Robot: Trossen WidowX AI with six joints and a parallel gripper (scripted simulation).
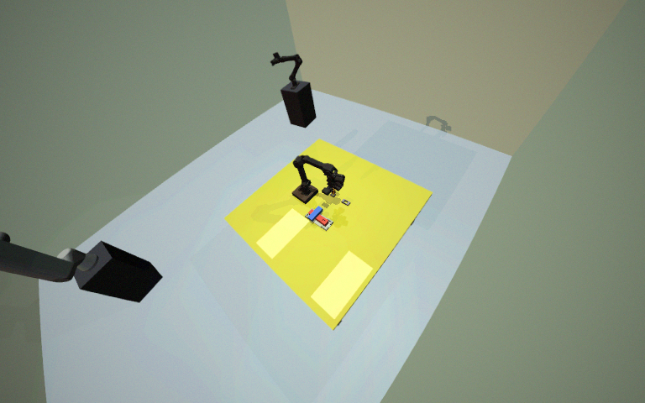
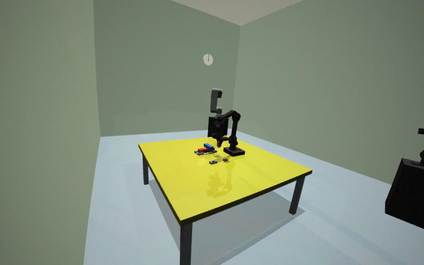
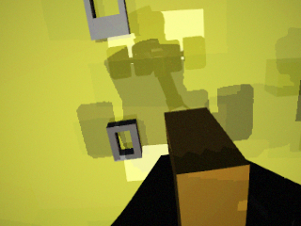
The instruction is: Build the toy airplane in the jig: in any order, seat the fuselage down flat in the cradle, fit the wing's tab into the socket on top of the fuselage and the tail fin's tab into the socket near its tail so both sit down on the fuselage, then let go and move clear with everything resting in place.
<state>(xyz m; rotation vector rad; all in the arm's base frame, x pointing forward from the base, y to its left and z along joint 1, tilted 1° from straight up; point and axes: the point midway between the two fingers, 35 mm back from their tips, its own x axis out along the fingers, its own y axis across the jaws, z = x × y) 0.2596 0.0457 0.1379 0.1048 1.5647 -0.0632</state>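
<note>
The red fuselage lies in the pale jig on the yellow table. The blue wing lies across the top of the fuselage. Whether either is fully down is too small to tell. My gripper is shut on the orange tail fin, which hangs above the table near the two small grey holders. The fin's tab and the fuselage's tail socket cannot be made out. The jig is outside the wrist view.
Two small grey open holders stand on the table: a smaller one and a larger one. My arm's base stands beside them. Two other arms stand on dark pedestals off the table.
</note>
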